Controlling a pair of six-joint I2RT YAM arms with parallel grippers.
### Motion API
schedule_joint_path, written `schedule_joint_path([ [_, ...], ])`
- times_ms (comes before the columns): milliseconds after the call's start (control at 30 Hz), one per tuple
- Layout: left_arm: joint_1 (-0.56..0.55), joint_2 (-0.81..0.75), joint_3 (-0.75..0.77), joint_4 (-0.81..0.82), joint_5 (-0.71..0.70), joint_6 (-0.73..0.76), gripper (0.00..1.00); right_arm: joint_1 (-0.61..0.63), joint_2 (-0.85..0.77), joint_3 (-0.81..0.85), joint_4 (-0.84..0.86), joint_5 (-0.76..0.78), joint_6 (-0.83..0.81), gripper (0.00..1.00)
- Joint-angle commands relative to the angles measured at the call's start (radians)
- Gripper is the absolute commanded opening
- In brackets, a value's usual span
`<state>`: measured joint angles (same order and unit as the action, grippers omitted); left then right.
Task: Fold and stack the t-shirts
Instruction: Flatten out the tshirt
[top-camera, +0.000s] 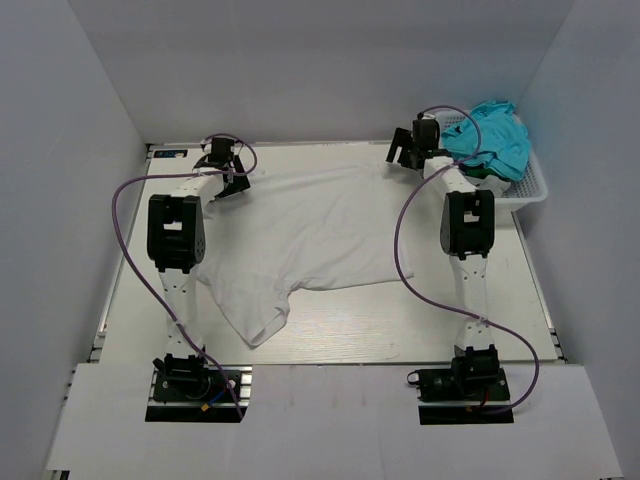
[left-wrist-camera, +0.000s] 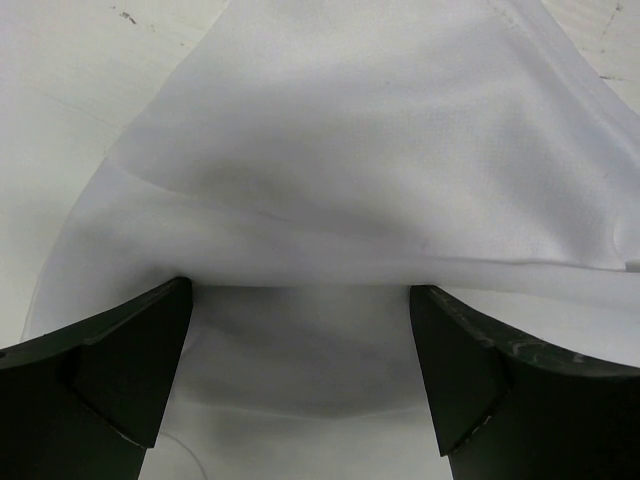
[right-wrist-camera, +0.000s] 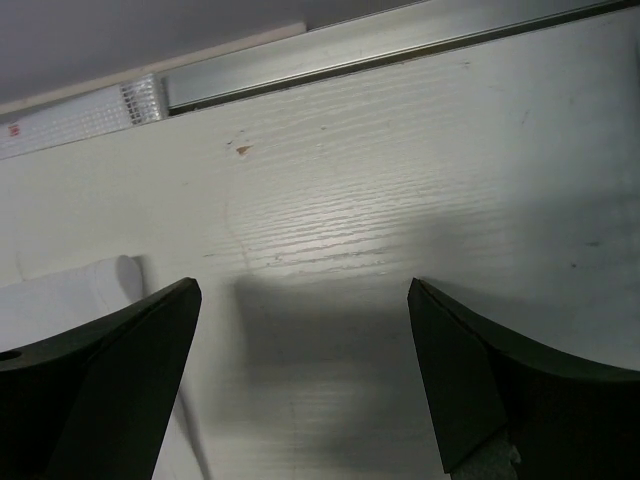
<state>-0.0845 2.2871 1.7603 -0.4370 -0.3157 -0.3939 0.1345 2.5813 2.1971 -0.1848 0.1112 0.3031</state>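
A white t-shirt (top-camera: 310, 230) lies spread on the table, with one sleeve (top-camera: 258, 318) pointing toward the near edge. My left gripper (top-camera: 228, 180) is at the shirt's far left corner. In the left wrist view it (left-wrist-camera: 300, 350) stands open just above the white cloth (left-wrist-camera: 380, 150), with nothing pinched between the fingers. My right gripper (top-camera: 403, 155) hovers by the shirt's far right corner. In the right wrist view it (right-wrist-camera: 305, 350) is open over bare table (right-wrist-camera: 400, 150), with a bit of the shirt's edge (right-wrist-camera: 60, 300) beside its left finger.
A white basket (top-camera: 530, 192) holding crumpled teal cloth (top-camera: 495, 135) sits at the far right, just behind the right arm. A metal rail (right-wrist-camera: 350, 50) runs along the table's far edge. White walls enclose the table on three sides.
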Motion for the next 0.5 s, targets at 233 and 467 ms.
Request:
schedule_joint_path([
  [233,0.014,0.054,0.051,0.075,0.243,0.148,1.00,0.049,-0.105,-0.022,-0.001,-0.200,-0.146,0.90],
  [467,-0.004,0.170,0.386,-0.098,0.300,0.148,1.00,0.137,-0.335,-0.281,-0.028,-0.131,-0.254,0.90],
])
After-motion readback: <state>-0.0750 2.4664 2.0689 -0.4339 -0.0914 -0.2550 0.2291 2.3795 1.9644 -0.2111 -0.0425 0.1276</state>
